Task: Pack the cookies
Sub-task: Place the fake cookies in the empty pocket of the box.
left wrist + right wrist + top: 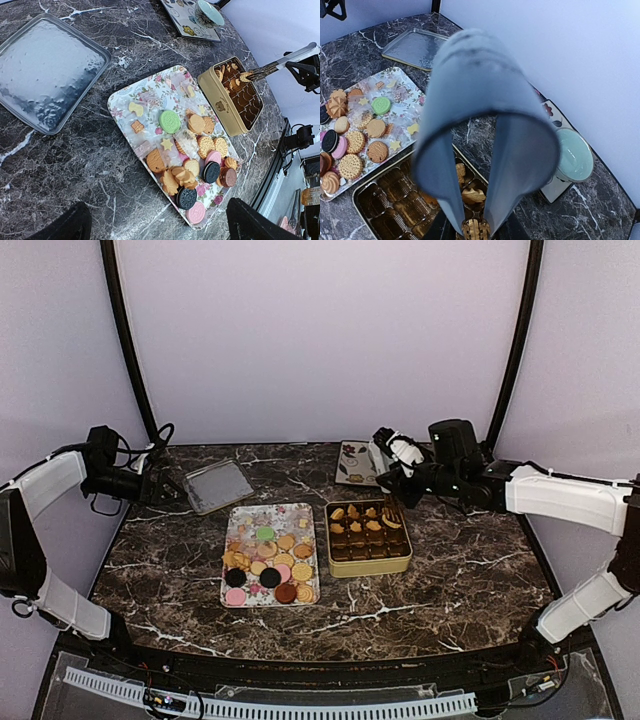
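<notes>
The cookies [268, 558] lie in a heap on a flowery rectangular tray [240, 522] at mid-table: tan rounds, pink, green and dark discs [195, 145]. To its right stands a gold tin [370, 570] with brown compartments, a few of the far ones holding cookies [472, 195]. My right gripper [398, 483] is shut on grey tongs [475, 100]. The tong tips pinch a ridged tan cookie [476, 231] over the tin's far right corner [247, 76]. My left gripper [160, 485] hangs open and empty at the far left, its dark fingers [70, 225] above the bare marble beside the tray.
A shallow silver metal tray [217, 485] lies at the back left, just to the right of my left gripper. A patterned square dish [355, 462] with a mint-green cup [574, 155] on it sits behind the tin. The dark marble table [470, 570] ends at purple walls.
</notes>
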### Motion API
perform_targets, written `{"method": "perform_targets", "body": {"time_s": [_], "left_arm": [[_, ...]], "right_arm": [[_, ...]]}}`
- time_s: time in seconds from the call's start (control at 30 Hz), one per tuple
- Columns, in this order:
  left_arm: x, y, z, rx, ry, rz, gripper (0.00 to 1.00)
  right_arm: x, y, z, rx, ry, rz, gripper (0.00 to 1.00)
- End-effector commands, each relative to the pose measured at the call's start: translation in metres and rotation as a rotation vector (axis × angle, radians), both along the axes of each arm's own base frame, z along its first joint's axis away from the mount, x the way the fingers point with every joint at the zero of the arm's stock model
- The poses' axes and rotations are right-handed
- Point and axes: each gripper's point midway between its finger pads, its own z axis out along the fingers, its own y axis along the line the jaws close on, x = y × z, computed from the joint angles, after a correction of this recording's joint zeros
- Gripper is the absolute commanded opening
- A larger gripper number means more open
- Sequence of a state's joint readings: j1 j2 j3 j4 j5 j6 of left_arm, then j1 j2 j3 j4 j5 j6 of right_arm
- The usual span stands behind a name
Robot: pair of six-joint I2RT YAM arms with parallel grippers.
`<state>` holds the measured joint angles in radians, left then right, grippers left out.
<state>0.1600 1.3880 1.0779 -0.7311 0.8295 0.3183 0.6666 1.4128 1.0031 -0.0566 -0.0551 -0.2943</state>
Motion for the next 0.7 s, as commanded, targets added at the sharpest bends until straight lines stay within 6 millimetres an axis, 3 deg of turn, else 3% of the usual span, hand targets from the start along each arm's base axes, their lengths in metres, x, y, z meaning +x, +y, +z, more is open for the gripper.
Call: {"method": "perform_targets", "body": {"time_s": [0.0,0.5,0.67], "left_arm": [[-0.005,-0.001,0.009,-0.003,-0.024,-0.005,0.96],[-0.005,-0.001,0.01,-0.003,-0.026,-0.006,0.96],[-0.005,-0.001,0.012,-0.004,-0.031,-0.006,0.96]], "right_arm": [[0.011,0.007,0.022,0.032,-0.061,0.011,0.0],[0.01,0.008,-0.012,0.006,0.021,0.008,0.0],[0.021,0.001,-0.02,-0.048,0.044,-0.06,0.0]]}}
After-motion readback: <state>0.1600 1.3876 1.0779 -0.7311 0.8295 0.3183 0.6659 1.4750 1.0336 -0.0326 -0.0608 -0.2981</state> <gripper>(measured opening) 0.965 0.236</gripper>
